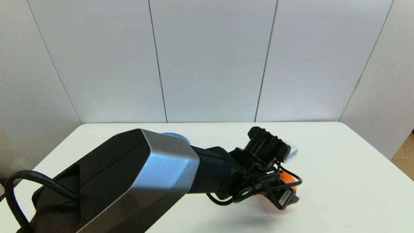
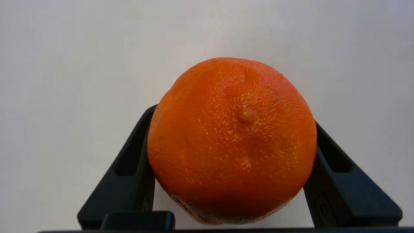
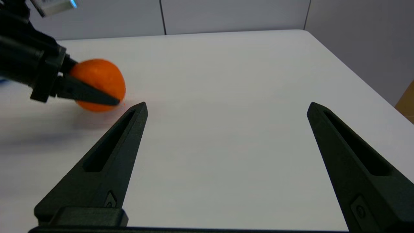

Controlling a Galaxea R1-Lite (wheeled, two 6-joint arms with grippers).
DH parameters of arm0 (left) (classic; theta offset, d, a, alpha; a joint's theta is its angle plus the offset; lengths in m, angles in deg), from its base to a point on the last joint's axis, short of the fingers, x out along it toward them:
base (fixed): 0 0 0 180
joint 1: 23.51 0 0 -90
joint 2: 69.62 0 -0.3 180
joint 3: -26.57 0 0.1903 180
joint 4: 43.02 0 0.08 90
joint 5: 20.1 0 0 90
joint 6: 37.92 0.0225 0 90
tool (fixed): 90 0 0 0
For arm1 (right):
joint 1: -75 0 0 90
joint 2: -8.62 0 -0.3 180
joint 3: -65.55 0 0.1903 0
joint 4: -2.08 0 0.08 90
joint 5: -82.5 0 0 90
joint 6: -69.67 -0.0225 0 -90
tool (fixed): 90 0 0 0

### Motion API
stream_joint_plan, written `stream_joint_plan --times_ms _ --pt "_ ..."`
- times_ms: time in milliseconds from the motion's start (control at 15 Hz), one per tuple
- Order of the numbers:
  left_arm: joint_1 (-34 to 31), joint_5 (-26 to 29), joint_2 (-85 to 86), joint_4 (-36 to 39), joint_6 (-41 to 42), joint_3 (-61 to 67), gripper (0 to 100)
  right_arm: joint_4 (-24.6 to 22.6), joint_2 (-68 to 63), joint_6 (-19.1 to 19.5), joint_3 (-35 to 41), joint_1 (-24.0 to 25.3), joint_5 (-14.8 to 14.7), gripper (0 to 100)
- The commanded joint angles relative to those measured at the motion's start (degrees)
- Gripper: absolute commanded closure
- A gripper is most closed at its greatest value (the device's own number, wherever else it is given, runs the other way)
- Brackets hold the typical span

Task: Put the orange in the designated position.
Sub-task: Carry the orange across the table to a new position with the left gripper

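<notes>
step: carry/place phase, I judge; orange (image 2: 231, 139) is in hand over bare white table (image 1: 339, 181), not yet released
left gripper (image 2: 231, 142): my fingers (image 2: 129, 168) are closed onto the orange, one on each flank, fruit seated between them and bulging past the tips
orange position: right in my left grasp, near the tabletop; from the right wrist view it looks at or just above the surface, can't tell if it touches
right gripper (image 3: 226, 106): spread wide, holding nothing, low over the table, the orange (image 3: 97, 84) off to one side ahead of its fingertips
target: designated position is the blue plate, and I'm not over it yet
next move: my call, lift the fruit and carry it left to the blue plate before letting go, then part the fingers slowly and back straight off; it's round, will roll if nudged
blue plate (image 1: 176, 136): only a sliver visible behind my left arm, to the left of the gripper
surface: plain matte white, flat, no lip to stop a roll
room: pale grey panelled walls close behind the table
</notes>
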Motion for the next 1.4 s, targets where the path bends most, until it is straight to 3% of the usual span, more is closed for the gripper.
stream_joint_plan --times_ms 67,933,1400 --pt "-3.39 -0.82 2.52 0.22 0.0 -3.09 100 -0.05 0.01 0.0 0.0 0.0 0.0 0" --pt "-29.68 -9.79 1.12 0.22 0.79 -10.12 100 -0.05 0.01 0.0 0.0 0.0 0.0 0" --pt "-40.49 -10.32 -5.21 -0.05 0.96 -14.43 100 -0.05 0.01 0.0 0.0 0.0 0.0 0"
